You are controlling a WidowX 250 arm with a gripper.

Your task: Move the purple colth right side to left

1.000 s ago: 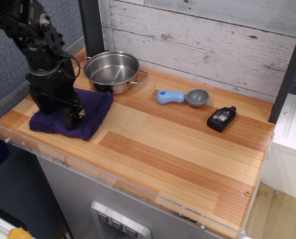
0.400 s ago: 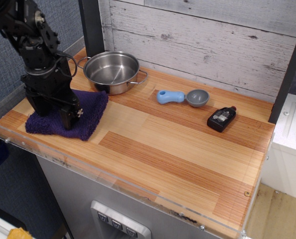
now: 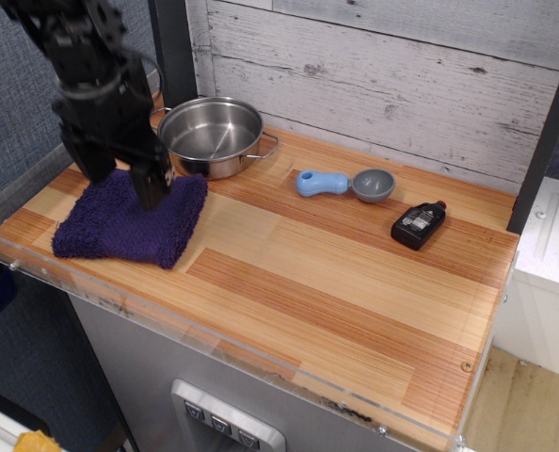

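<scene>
Cloth [image 3: 129, 222] lies flat at the table's [image 3: 355, 282] far left end beside the pot [image 3: 210, 135], gripper [image 3: 124, 179] above it, jaws apart and empty; move looks done, only arm retreat left.

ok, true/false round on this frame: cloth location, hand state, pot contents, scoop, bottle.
1. The dark purple terry cloth lies at the left end of the wooden table. True.
2. The black robot hand grips the cloth. False: it hangs above the cloth's back edge, holding nothing.
3. The round steel pot is empty. True.
4. The blue-handled grey scoop sits inside the pot. False: it lies on the table, right of the pot.
5. The small black bottle stands upright. False: it lies flat.
</scene>
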